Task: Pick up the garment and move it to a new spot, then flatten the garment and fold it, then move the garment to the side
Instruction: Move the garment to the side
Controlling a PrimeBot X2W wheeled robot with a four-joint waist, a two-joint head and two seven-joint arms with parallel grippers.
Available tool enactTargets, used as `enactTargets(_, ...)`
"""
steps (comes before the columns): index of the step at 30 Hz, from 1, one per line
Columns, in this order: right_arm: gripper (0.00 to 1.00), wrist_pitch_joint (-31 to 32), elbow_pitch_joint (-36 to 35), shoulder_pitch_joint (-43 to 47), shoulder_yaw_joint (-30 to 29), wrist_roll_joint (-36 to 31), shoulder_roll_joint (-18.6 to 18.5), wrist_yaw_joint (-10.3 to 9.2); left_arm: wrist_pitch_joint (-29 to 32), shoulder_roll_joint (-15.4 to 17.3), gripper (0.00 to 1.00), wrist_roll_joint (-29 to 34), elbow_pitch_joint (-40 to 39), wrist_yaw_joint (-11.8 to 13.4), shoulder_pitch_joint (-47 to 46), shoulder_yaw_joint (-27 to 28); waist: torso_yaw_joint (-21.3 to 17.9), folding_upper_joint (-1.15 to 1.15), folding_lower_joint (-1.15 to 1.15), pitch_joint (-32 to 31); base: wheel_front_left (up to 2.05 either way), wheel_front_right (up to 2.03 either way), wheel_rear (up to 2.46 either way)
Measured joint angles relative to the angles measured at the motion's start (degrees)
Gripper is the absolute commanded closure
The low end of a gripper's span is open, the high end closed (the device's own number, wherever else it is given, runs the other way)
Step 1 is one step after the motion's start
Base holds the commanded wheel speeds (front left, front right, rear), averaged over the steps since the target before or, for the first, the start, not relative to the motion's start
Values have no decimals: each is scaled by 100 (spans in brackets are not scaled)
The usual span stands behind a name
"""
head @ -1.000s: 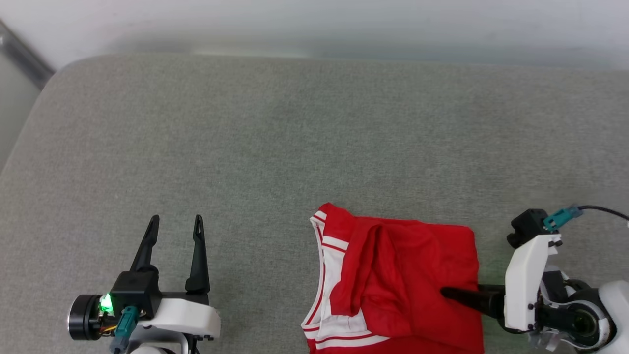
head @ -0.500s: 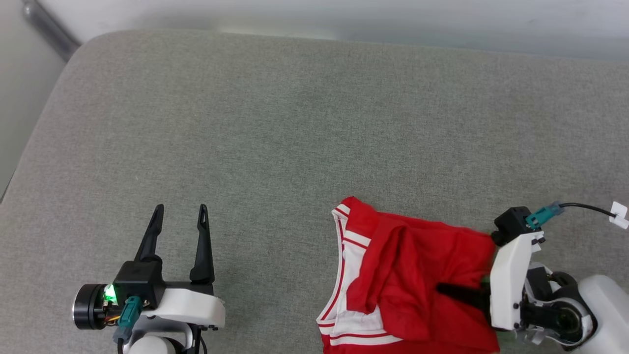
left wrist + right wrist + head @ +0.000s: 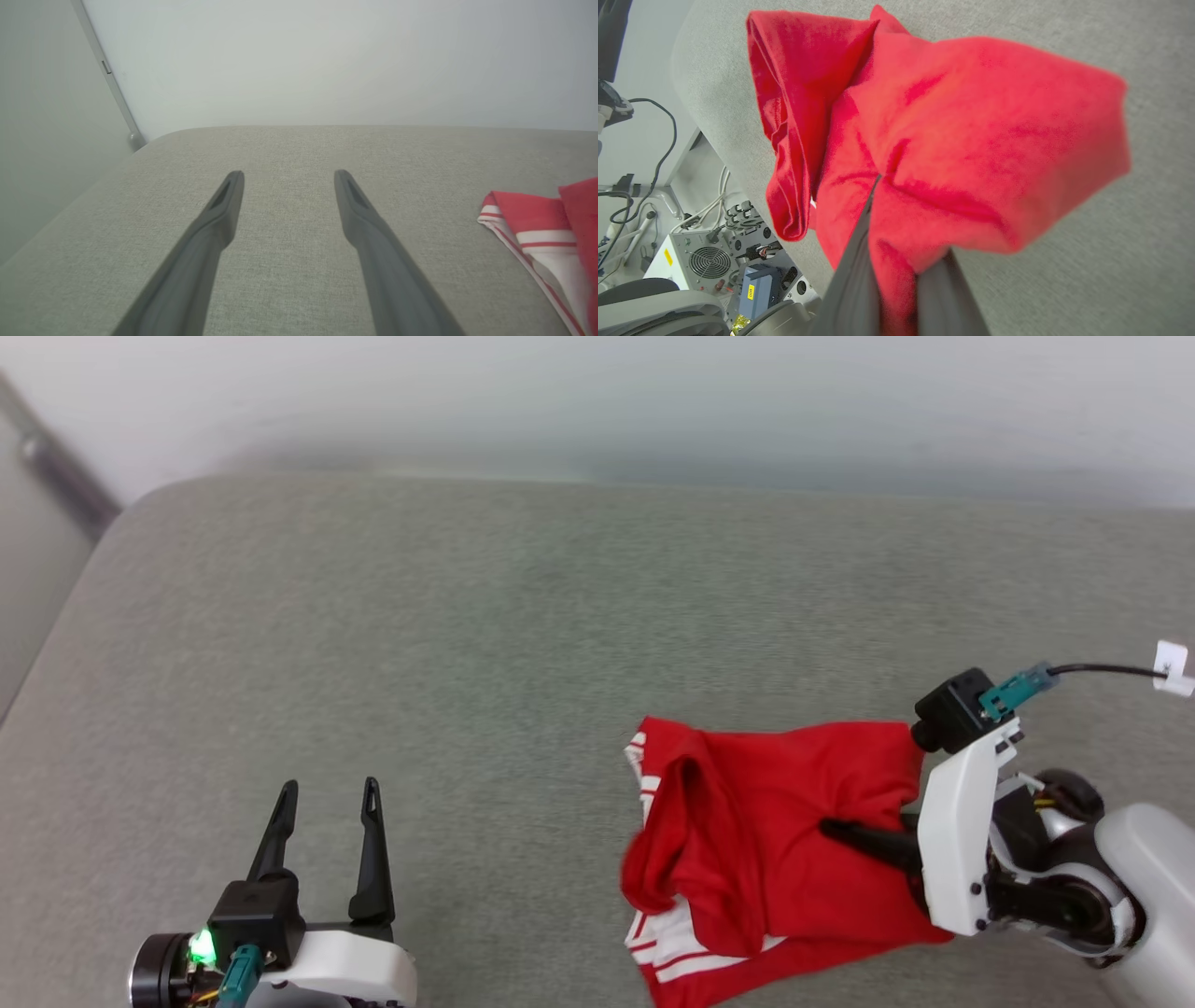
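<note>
At 7 o'clock in the head view the left gripper (image 3: 329,786) hovers low over the grey cushion (image 3: 523,644). Its two dark fingers are spread wide with nothing between them. The left wrist view shows the same: bare upholstery lies under the splayed fingers of the left gripper (image 3: 289,175). It has no part in the work yet.

Toward 4 o'clock lies the red jersey (image 3: 775,821), bunched in loose folds near the cushion's front edge. Its striped trim (image 3: 681,963) trails at the bottom, and a corner of the red jersey (image 3: 537,224) shows at 3 o'clock in the left wrist view. Letters and number are not visible.

Just right of it, the right gripper (image 3: 840,833) reaches in from 3 o'clock. Its fingers are drawn together on a pinch of red cloth in the middle of the heap. In the right wrist view the fabric passes between the two fingers and balloons above them. It looks raised at the pinch, though how much of the shirt is clear of the cushion cannot be told.

So the task is at its very start, by my reading. The grasp for the pick-up is made, and the carry to a new spot is barely under way, if at all. Flattening, folding and setting the shirt aside are all left to do.
</note>
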Motion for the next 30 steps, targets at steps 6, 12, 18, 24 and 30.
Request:
enactTargets(6,100,135,-632,-263,199,-163,-556,0,0,-3,0,-55,-69,68,132,40,-576,0,0,-100,0,0,0)
enactTargets(12,100,229,-947,-380,149,-371,-1094,0,-1,-2,0,-76,-193,96,136,92,-1242,0,0,-26,0,0,0)
enactTargets(18,100,90,-795,-577,5,-966,-1596,0,0,13,0,13,-313,12,-103,214,-1695,0,0,387,0,0,0)
enactTargets(24,100,-265,-8,-1006,-159,-1670,-1803,1,0,113,0,74,-401,-108,-325,287,-1948,0,0,927,0,0,0)
enactTargets(30,100,-593,979,-1403,-568,-2151,-1803,1,0,207,0,116,-544,-191,-586,355,-1997,0,1,1462,0,0,0)
